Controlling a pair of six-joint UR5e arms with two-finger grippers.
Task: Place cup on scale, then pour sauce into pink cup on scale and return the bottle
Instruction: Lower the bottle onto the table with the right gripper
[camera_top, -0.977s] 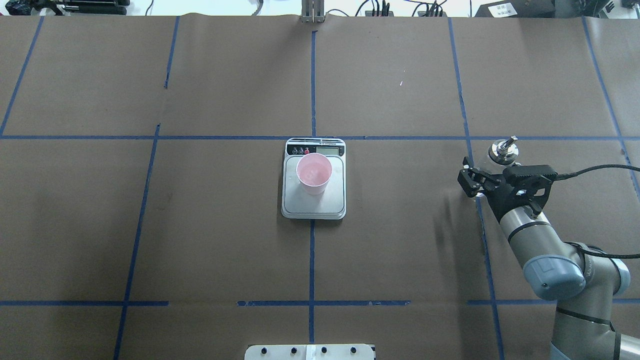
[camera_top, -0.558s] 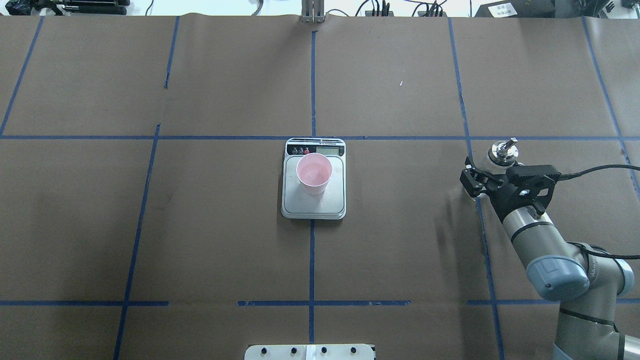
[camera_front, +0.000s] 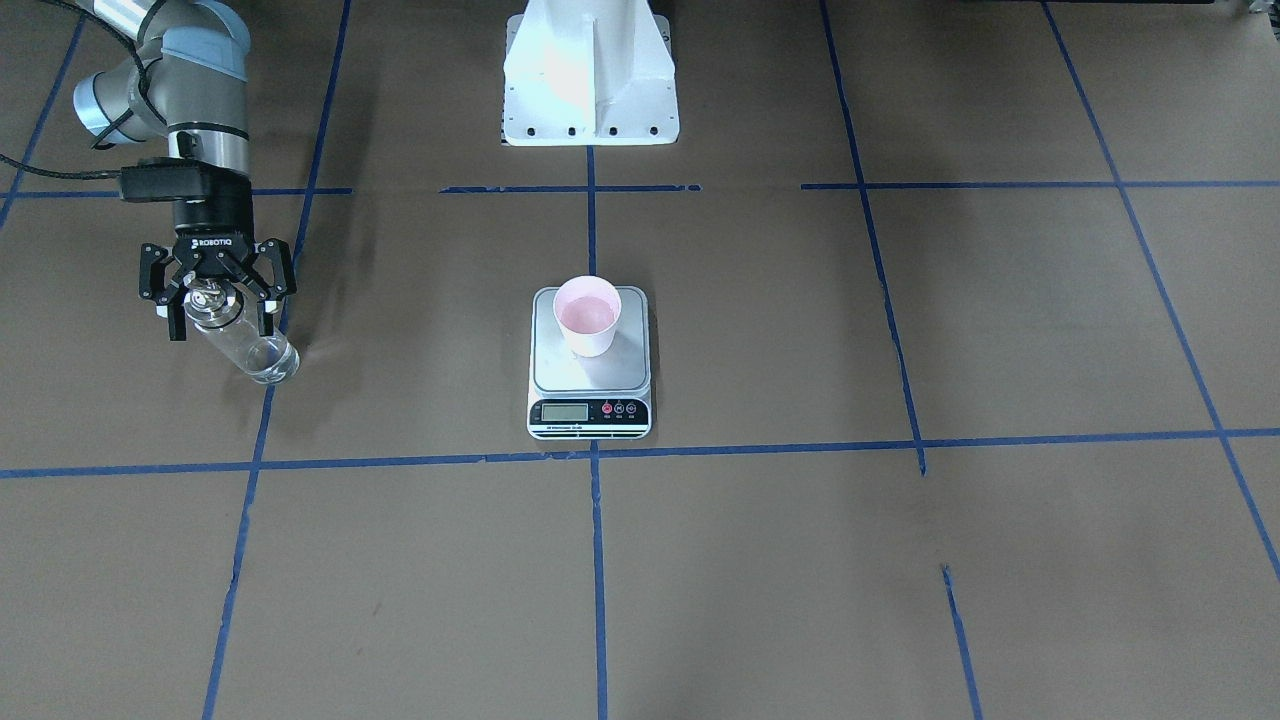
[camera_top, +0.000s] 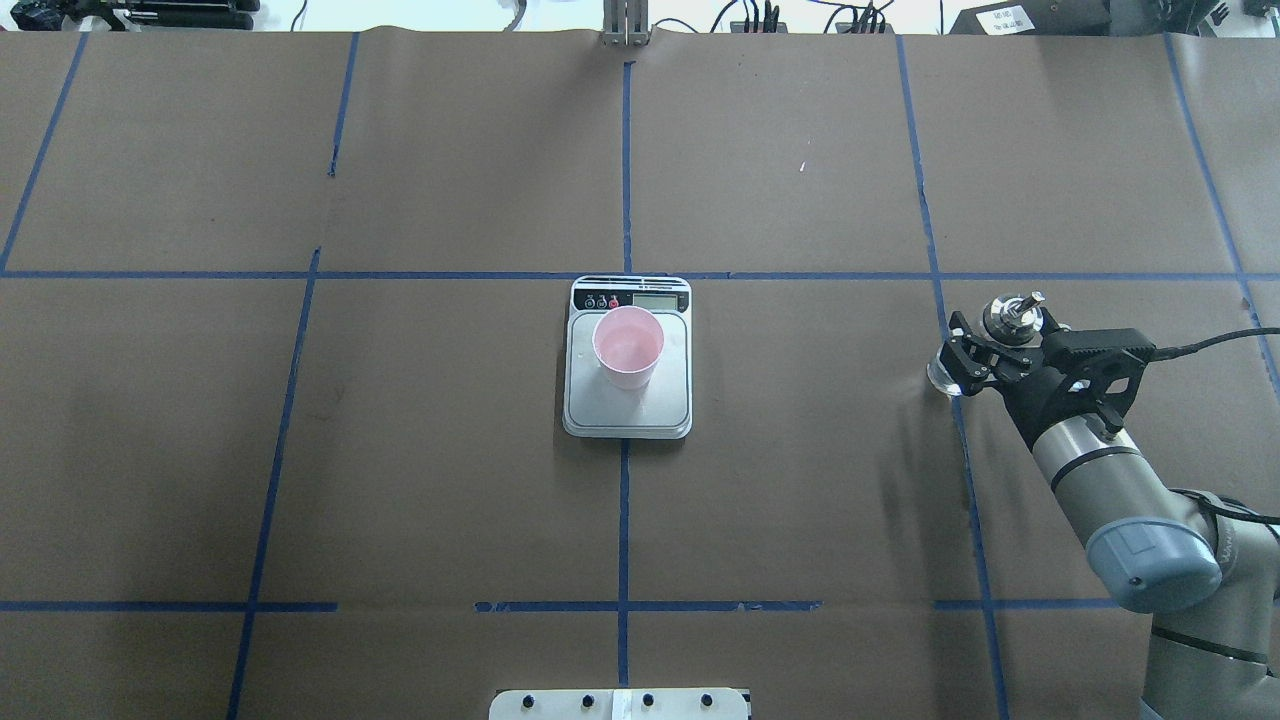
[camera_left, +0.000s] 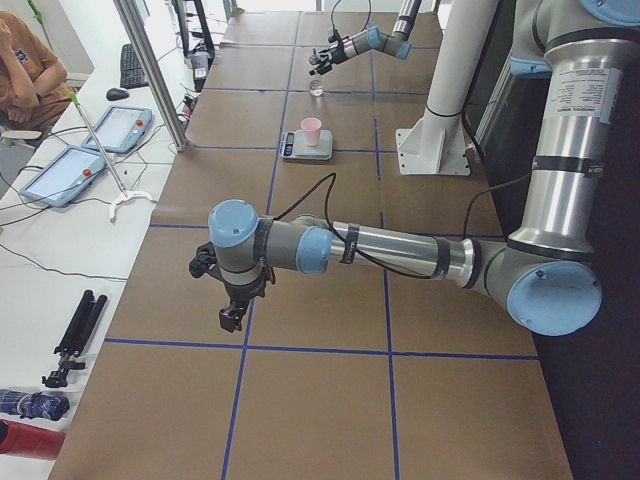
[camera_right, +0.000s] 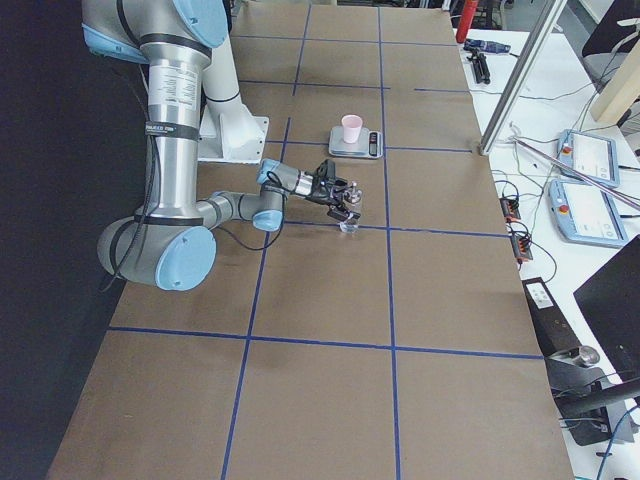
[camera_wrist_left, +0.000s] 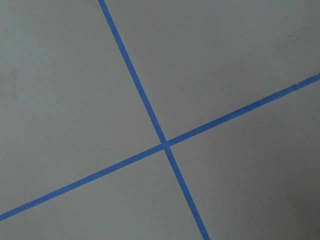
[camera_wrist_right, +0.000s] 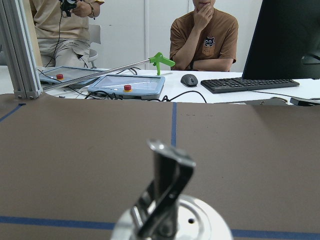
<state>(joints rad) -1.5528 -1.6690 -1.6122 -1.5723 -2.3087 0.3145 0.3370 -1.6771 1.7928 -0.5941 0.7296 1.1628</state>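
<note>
The pink cup (camera_top: 628, 345) stands upright on the silver platform of the scale (camera_top: 627, 415) at the table's middle; both also show in the front view, the cup (camera_front: 587, 318) on the scale (camera_front: 560, 378). The clear glass bottle (camera_top: 1008, 313) stands on the table far to the right, its base (camera_front: 262, 362) on the paper. My right gripper (camera_top: 1005, 335) is open, with its fingers spread on either side of the metal cap and not touching it. The spout (camera_wrist_right: 167, 190) fills the lower right wrist view. My left gripper (camera_left: 232, 315) hangs well above bare table; I cannot tell its state.
The white robot base (camera_front: 590, 70) stands on the near side of the scale. Blue tape lines cross the brown paper (camera_wrist_left: 164, 144). Beyond the table's far edge lie tablets (camera_wrist_right: 127, 85) and a keyboard (camera_wrist_right: 250, 85), with operators seated there.
My right arm has risen a little. The gripper that covered the bottle's body now stands spread at its cap, and the bottle's base shows. The cup and scale are unchanged.
</note>
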